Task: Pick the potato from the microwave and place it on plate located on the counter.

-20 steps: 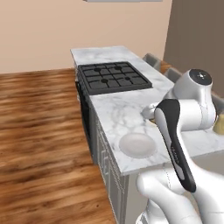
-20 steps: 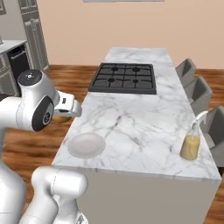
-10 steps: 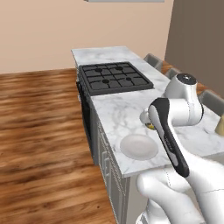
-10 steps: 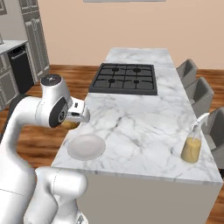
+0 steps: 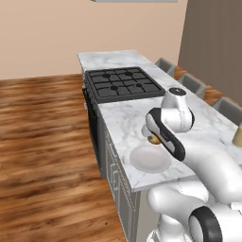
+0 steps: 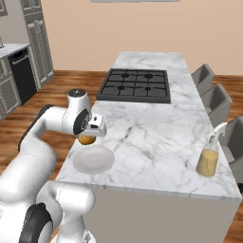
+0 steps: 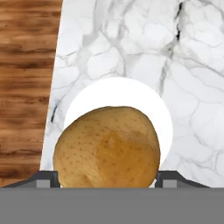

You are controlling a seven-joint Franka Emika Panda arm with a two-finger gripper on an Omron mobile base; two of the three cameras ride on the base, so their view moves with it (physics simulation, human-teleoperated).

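Note:
The golden-brown potato (image 7: 107, 148) sits between my fingers, held above the counter, and my gripper (image 6: 87, 138) is shut on it. In the right base view the potato (image 6: 86, 139) hangs just past the far rim of the plate (image 6: 93, 159), near the counter's left edge. The left base view has the potato (image 5: 153, 140) peeking out beside my forearm, with the pale plate (image 5: 150, 158) in front of it. From the hand view the plate (image 7: 118, 94) lies directly beneath the potato. The marble counter (image 6: 156, 137) carries the plate. The microwave is out of view.
A black gas cooktop (image 6: 135, 84) is set into the counter farther along. A spray bottle of yellow liquid (image 6: 209, 159) stands near the right edge. Grey chairs (image 6: 216, 99) line the far side. Wood floor (image 5: 42, 137) runs beside the counter.
My arm has swung down and toward the plate, carrying the potato with it. The views have shifted a little as well.

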